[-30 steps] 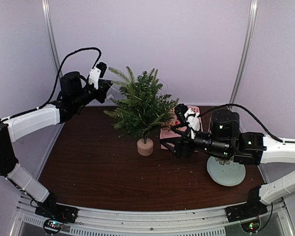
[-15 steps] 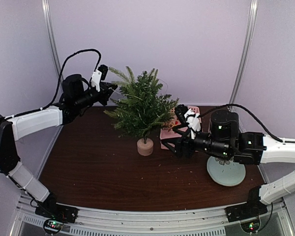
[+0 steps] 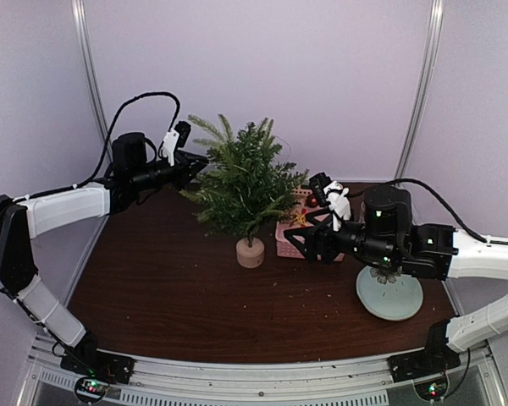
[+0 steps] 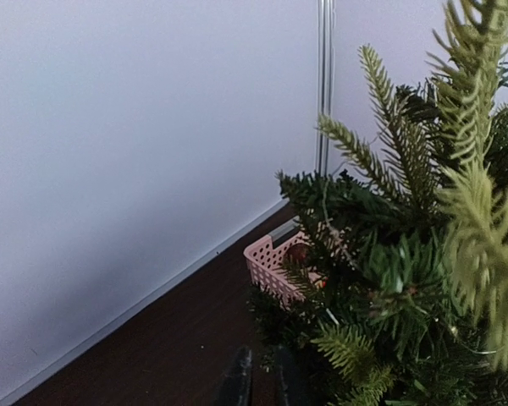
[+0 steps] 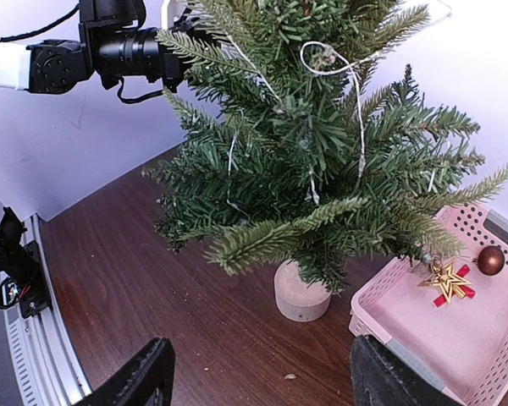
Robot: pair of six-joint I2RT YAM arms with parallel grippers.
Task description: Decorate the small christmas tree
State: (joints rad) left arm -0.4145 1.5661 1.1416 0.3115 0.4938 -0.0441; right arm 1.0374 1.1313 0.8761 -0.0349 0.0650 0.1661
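The small christmas tree (image 3: 245, 186) stands mid-table on its pale stump (image 3: 251, 252). In the right wrist view a thin white string (image 5: 349, 78) loops over the tree's (image 5: 313, 144) upper branches. My left gripper (image 3: 200, 158) is at the tree's upper left edge. Its dark fingertips (image 4: 237, 382) stand almost together with a thin slit between them, right beside the needles (image 4: 406, 279). I cannot tell whether anything thin lies in the slit. My right gripper (image 3: 310, 242) hovers well above the table, just right of the stump (image 5: 301, 296). It (image 5: 262, 385) is wide open and holds nothing.
A pink basket (image 3: 285, 233) sits right of the stump, partly hidden by my right gripper. It (image 5: 423, 334) holds a gold star ornament (image 5: 446, 279) and a dark red ball (image 5: 491, 260). A pale round disc (image 3: 389, 298) lies under the right arm. Walls close in behind.
My left gripper has moved right, closer into the tree's upper branches. The right gripper has shifted slightly right and up. The tree and basket have not moved.
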